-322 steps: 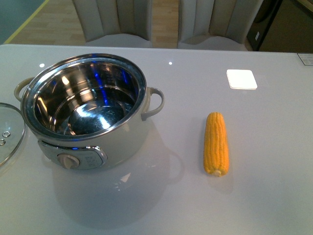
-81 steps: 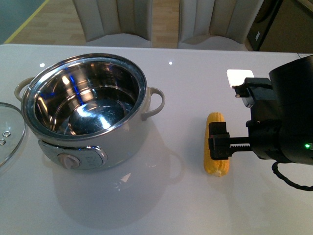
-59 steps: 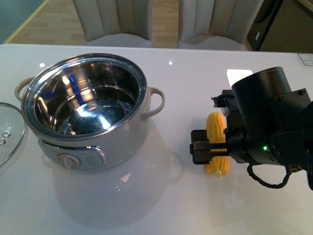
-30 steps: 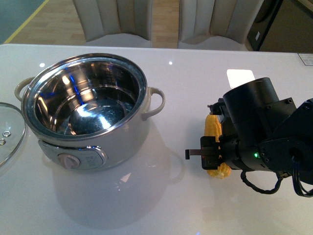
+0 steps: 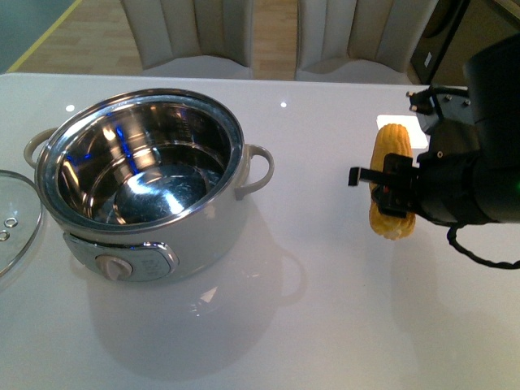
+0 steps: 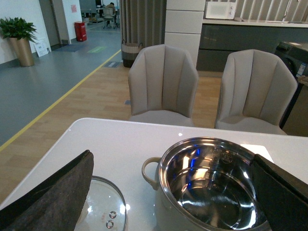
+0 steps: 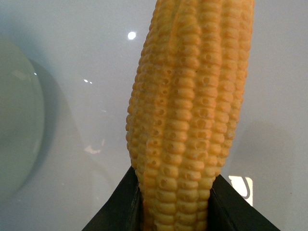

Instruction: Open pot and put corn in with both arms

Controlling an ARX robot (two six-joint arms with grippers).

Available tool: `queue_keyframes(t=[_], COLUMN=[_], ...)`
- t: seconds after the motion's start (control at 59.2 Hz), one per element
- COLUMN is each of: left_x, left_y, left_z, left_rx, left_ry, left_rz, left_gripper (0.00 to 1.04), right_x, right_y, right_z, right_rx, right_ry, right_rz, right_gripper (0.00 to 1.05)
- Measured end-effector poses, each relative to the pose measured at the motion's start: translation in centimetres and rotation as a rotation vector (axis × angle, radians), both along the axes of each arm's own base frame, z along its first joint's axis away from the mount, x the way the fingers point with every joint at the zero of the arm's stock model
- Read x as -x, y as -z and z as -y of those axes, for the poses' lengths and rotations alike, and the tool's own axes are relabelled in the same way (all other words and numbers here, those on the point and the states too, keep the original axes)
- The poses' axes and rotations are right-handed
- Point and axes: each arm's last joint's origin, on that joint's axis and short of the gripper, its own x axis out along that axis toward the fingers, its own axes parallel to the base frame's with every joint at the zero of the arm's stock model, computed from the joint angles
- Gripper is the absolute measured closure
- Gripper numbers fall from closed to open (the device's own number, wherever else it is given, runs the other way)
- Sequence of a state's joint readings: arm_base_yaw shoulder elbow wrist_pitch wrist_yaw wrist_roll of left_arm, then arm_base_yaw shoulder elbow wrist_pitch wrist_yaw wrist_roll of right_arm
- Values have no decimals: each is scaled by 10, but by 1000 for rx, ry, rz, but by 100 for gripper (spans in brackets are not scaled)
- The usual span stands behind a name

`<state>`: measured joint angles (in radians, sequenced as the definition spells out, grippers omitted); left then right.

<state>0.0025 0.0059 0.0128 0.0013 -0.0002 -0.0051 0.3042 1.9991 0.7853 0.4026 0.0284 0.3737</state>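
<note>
The plump yellow-orange corn (image 5: 389, 150), bumpy with neat kernel rows, hangs above the glossy white table (image 5: 325, 333) right of the steel-lined pot (image 5: 207, 231), clamped by the right gripper (image 5: 390, 193); the left gripper (image 6: 166, 192) gapes empty.

We list one glossy white table (image 5: 268, 341), small points of light reflected in its top. Beyond its far edge stand two beige upholstered chairs with channelled backs, left (image 6: 163, 82) and right (image 6: 255, 89), side by side. Under them is light wood plank floor (image 6: 96, 110). Further left, we note grey-blue floor (image 6: 53, 67) edged by a yellow line (image 6: 62, 96). Far left are a green potted plant (image 6: 19, 31) and a red bin (image 6: 81, 31). At far centre is a white pillar (image 6: 183, 24), with a woven basket (image 6: 129, 52) beside it. Far right, dark grey cabinets (image 6: 250, 36) carry a white microwave (image 6: 220, 9).
</note>
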Motion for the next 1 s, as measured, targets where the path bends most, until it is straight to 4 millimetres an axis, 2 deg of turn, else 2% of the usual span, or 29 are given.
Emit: queue_keyframes(t=[0.135,0.27,0.473,0.624,0.996], left_x=[0,0,0,0,0], left_y=[0,0,0,0,0], left_z=[0,0,0,0,0], left_rx=[0,0,0,0,0], left_ry=[0,0,0,0,0], left_rz=[0,0,0,0,0], left_gripper=[7,7,7,7,7], right_x=[-7,-13,-15,-17,-31], right_y=[-21,-38,-52,-70,-77], right_z=[-5,-18,-50,-85,-124], right_rx=[-75,-147,-223,-282,-365], right_ry=[12,10,-35,-110,-131], right_rz=[23,44,50,63,31], right_gripper=[82,82,82,82,82])
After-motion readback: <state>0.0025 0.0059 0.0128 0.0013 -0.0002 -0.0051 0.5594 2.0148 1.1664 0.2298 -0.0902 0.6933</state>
